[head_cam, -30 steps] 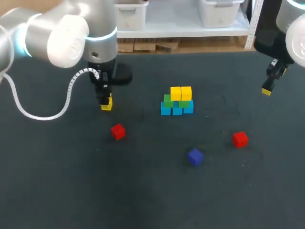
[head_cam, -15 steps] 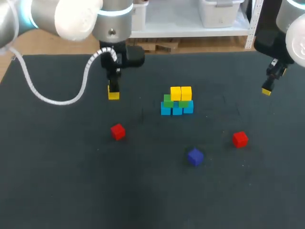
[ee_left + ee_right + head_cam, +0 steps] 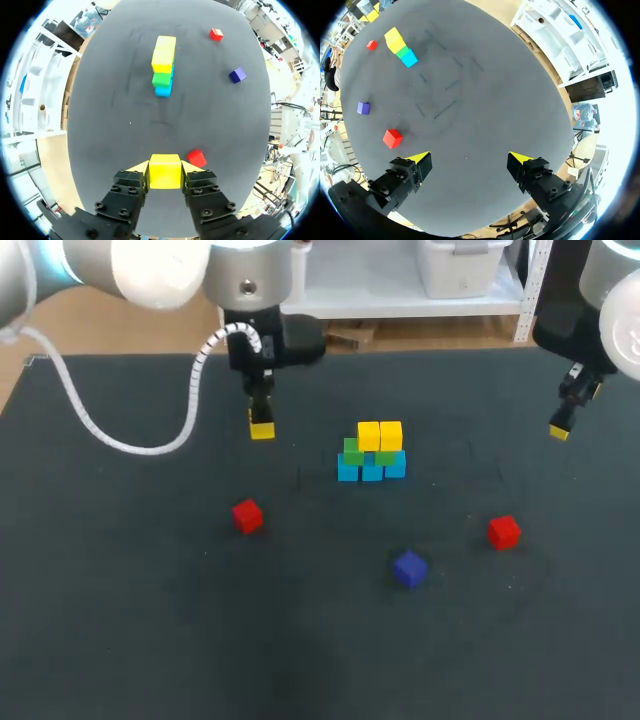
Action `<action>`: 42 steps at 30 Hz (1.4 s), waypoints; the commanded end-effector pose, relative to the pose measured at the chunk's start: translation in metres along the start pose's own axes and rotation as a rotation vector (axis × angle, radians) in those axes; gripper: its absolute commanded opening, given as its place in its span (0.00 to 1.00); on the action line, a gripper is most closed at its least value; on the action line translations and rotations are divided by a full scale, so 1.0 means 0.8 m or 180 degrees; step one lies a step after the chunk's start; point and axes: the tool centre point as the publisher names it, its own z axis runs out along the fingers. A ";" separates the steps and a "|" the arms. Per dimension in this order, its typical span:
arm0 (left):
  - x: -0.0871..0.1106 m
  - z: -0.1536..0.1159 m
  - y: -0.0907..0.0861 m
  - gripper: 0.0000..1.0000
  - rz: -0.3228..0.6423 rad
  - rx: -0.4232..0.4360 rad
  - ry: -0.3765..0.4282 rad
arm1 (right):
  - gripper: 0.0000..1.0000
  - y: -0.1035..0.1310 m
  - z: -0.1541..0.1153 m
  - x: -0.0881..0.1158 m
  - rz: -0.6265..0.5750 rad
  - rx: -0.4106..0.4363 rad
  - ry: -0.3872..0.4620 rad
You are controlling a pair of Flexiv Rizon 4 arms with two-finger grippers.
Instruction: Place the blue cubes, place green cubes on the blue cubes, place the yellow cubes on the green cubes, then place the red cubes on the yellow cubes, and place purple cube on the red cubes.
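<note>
My left gripper (image 3: 261, 420) hangs above the table, left of the stack, shut on a yellow cube (image 3: 165, 171). The stack (image 3: 372, 453) has blue cubes (image 3: 372, 472) at the bottom, green cubes (image 3: 353, 451) on them and two yellow cubes (image 3: 380, 435) on top; in the left wrist view the stack (image 3: 163, 65) lies straight ahead of the fingers. One red cube (image 3: 247, 515) lies front left, another red cube (image 3: 503, 531) front right, and a purple cube (image 3: 409, 567) between them. My right gripper (image 3: 560, 428) stays open and high at the far right, with nothing in it (image 3: 470, 160).
The dark mat (image 3: 150, 620) covers the whole table. In the right wrist view a red cube (image 3: 392, 138) and the purple cube (image 3: 363, 107) lie ahead and to one side of the open fingers, the stack (image 3: 400, 46) farther off.
My left gripper has carried the yellow cube up and to the right, closer to the stack. The right arm and the loose cubes have not moved.
</note>
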 end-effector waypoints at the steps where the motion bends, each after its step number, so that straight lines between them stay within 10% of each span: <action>1: -0.022 0.002 -0.007 0.00 0.0046 -0.0033 0.0062 | 1.00 0.000 0.000 0.001 0.0000 0.0000 -0.0007; 42: -0.125 0.032 -0.005 0.00 0.0180 -0.0038 -0.0126 | 1.00 0.000 0.000 0.001 0.0000 0.0000 -0.0007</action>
